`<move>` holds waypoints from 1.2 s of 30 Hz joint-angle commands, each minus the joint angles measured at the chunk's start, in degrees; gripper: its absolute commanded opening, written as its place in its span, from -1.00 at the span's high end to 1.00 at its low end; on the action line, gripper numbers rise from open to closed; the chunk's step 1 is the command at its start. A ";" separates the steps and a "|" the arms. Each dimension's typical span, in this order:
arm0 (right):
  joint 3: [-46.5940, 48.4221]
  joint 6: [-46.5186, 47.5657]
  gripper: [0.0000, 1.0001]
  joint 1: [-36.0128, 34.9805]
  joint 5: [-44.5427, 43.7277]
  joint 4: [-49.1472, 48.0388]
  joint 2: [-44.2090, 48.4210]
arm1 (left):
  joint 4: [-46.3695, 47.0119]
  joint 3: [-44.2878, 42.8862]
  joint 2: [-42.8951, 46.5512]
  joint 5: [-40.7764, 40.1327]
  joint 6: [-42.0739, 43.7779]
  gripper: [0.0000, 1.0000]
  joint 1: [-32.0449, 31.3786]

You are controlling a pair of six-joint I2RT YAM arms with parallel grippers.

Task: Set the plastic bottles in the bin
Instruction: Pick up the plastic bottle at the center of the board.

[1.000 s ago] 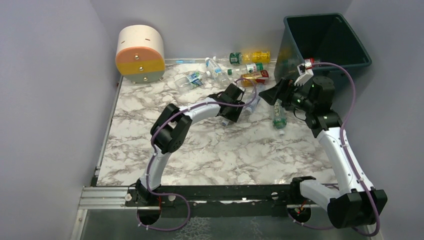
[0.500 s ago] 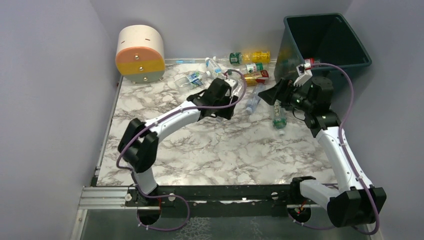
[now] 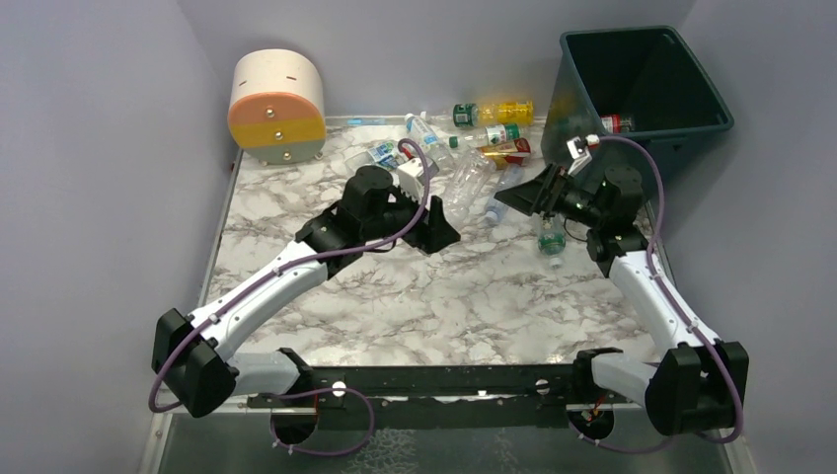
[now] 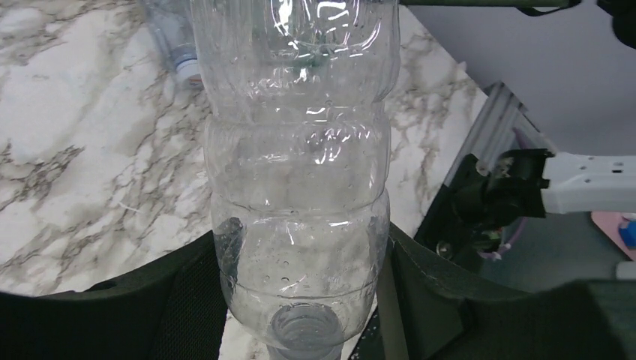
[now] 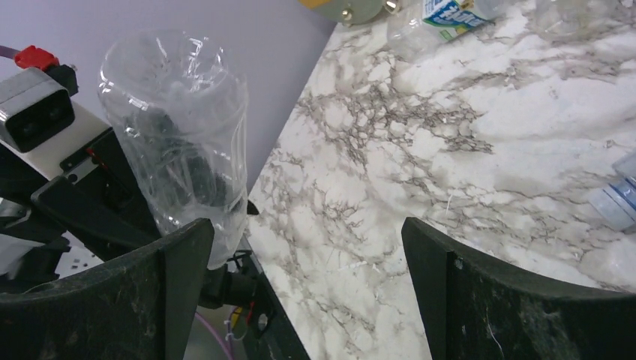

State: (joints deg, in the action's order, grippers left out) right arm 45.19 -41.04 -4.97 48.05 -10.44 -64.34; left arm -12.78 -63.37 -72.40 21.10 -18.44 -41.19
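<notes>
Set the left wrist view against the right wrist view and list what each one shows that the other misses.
Left wrist only: the left gripper shut on a clear bottle near its neck, and a white arm link past the table's edge. Right wrist only: the right gripper open with nothing between its fingers, the left arm's wrist camera, and a blue-and-white labelled bottle. Both: the marble table and, it seems, that same clear bottle, seen from the side in the right wrist view.
</notes>
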 commanded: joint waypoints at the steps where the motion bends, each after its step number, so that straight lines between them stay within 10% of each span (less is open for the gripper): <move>1: 2.34 -3.35 -0.99 -2.24 3.63 -10.45 -0.99 | 6.89 3.94 2.05 9.30 -5.33 -0.20 0.30; 17: 4.05 -2.29 -0.99 -11.38 -2.50 -13.85 -3.48 | 30.26 12.61 0.99 20.12 -22.89 -0.20 0.41; 36: 5.21 -3.08 -0.64 -14.44 -5.15 -17.38 -6.86 | 30.53 14.42 0.71 20.14 -22.70 -0.21 0.41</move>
State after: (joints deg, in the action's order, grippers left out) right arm 48.69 -44.29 -19.00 45.21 -25.76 -70.52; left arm 14.00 -48.93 -71.85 38.61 -41.39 -40.56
